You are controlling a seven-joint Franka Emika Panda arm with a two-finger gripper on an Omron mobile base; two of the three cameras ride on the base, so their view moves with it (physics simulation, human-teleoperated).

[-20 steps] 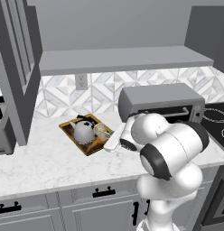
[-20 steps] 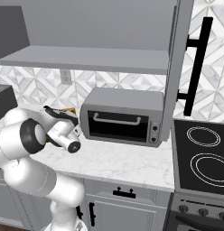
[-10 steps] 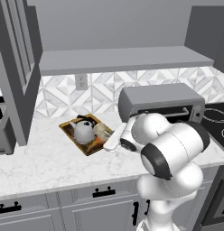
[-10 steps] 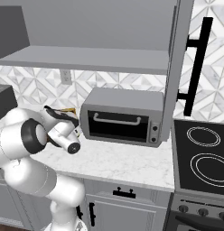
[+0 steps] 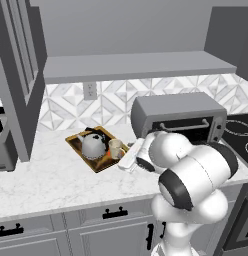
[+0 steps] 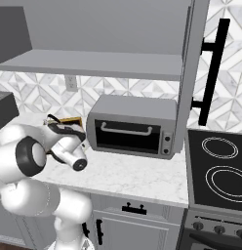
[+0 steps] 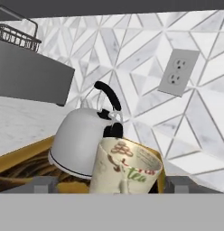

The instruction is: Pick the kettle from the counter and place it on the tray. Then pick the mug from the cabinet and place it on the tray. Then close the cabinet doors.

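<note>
Nearest you, the grey drawers (image 5: 111, 220) with black handles run under the counter (image 5: 51, 177), whose white marbled top lies bare in front of the tray. Your gripper (image 7: 111, 186) reaches in from the right at counter height. In the hand view its two fingertips (image 7: 44, 184) stand wide apart, one on each side of the mug (image 7: 125, 168), with a gap to the mug on both sides, so you have let go and nothing is grasped.

The mug sits upright on the right end of the tray (image 5: 78, 148), just beside the kettle (image 5: 93, 146). In the hand view the two overlap, and you cannot tell whether they touch. The kettle stands upright in the middle of the tray with its dark handle on top. The tray lies at an angle on the counter, left of the toaster oven (image 5: 178, 117) and close to the patterned backsplash.

Farther back, a wall outlet (image 5: 89, 90) is set in the backsplash above the tray. Over it runs the plain grey shelf of the cabinet (image 5: 136, 65). One of the cabinet doors (image 5: 18, 75) stands swung open at the far left, and another shows at the right in the right base view, with its vertical black bar handle facing you. The stovetop (image 6: 215, 171) lies right of the toaster oven.
</note>
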